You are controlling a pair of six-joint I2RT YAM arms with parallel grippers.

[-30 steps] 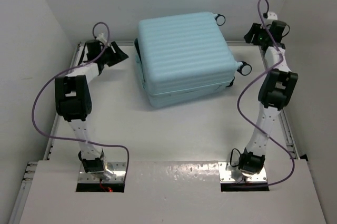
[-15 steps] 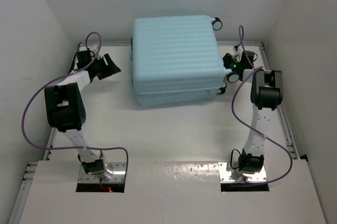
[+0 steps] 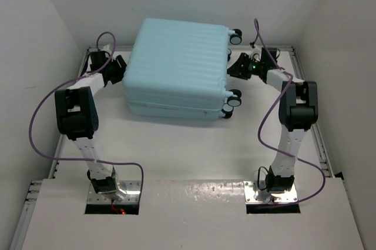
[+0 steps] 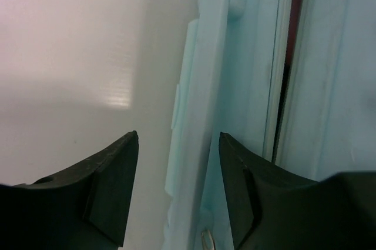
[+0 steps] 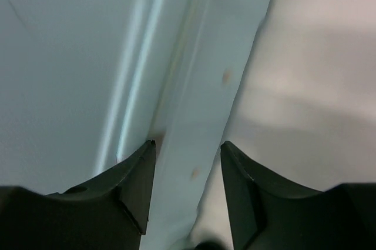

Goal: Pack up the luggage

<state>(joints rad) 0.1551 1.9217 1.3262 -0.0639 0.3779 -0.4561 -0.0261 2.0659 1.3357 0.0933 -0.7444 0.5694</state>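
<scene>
The luggage, a pale aqua ribbed hard-shell suitcase, lies flat and closed at the back of the table, its black wheels facing right. My left gripper is pressed up to its left side. In the left wrist view the left gripper is open and straddles the shell's rim, beside a dark seam. My right gripper sits at the suitcase's right side between the wheels. Seen from the right wrist, the right gripper is open around a pale ridge of the shell.
White walls stand close behind and to both sides of the white table. Metal rails run along the table's side edges. Purple cables loop off both arms. A small metal zipper pull shows below the left fingers.
The suitcase has slid left and turned. The right arm swung down from the back right corner to the case's right side. The case's left side closed in on the left gripper.
</scene>
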